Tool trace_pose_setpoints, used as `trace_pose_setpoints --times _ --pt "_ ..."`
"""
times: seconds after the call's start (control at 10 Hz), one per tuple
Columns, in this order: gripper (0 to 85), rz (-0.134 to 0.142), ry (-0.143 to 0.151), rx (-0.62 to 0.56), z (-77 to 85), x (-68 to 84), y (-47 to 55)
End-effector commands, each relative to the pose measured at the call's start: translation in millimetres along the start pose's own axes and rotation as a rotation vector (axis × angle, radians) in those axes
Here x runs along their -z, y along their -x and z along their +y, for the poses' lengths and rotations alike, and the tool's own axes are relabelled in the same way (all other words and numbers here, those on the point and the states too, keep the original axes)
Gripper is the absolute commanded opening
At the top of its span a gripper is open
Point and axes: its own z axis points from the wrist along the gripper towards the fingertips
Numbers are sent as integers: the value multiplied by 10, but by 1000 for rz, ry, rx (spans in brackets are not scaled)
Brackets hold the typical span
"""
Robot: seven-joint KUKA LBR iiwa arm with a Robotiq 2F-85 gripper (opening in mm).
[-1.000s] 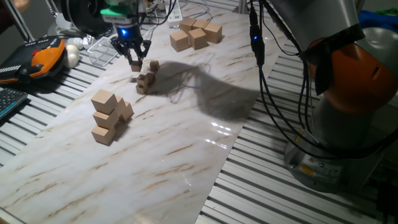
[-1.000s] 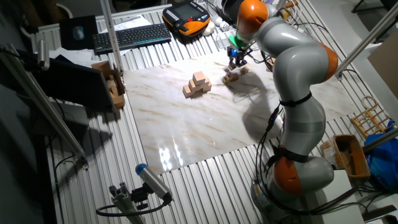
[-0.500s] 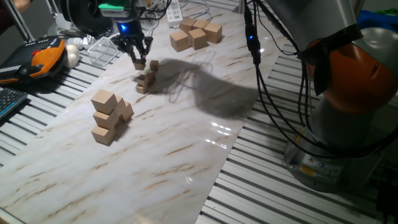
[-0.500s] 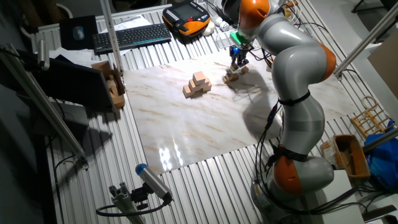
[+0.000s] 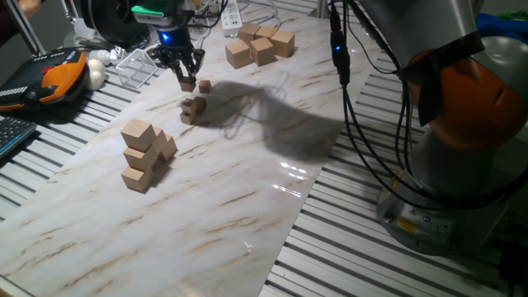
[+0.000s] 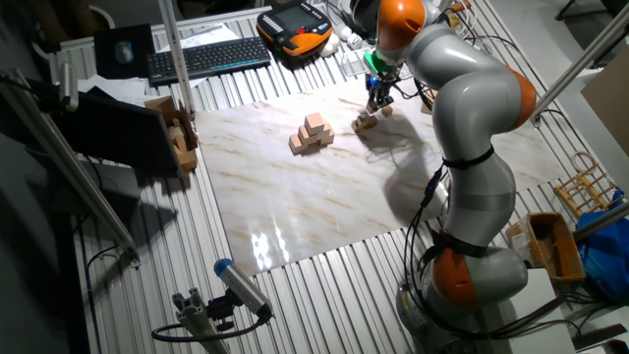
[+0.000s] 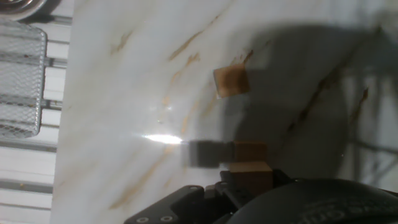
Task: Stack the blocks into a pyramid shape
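Carrying one tiny block (image 5: 186,84) clamped in the gripper (image 5: 186,82) above the marble board (image 5: 247,165), the arm seems mid-transfer; next, lowering it squarely onto the small stack (image 5: 193,109) just beside.

I'm counting five tiny blocks (image 5: 193,109) on the marble: three are sitting bunched together, one loose block (image 5: 205,86) is lying just beside them, and the held block (image 5: 186,86) is sitting between the fingers of the one gripper (image 5: 186,81). The medium cubes (image 5: 142,155) are showing at least four in their stack, with any behind hiding from me. The large cubes (image 5: 261,44) are coming to five, I think. One wire basket (image 5: 132,68) is sitting at the edge.
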Motion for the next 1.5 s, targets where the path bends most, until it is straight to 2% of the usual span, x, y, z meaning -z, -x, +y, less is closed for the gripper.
trace_pose_setpoints --times 0.0,0.6,1.4 --pt "0 1 2 -4 -8 -3 1" --pt "0 3 5 -60 -72 -140 30" --pt "0 40 24 -65 -105 -320 7"
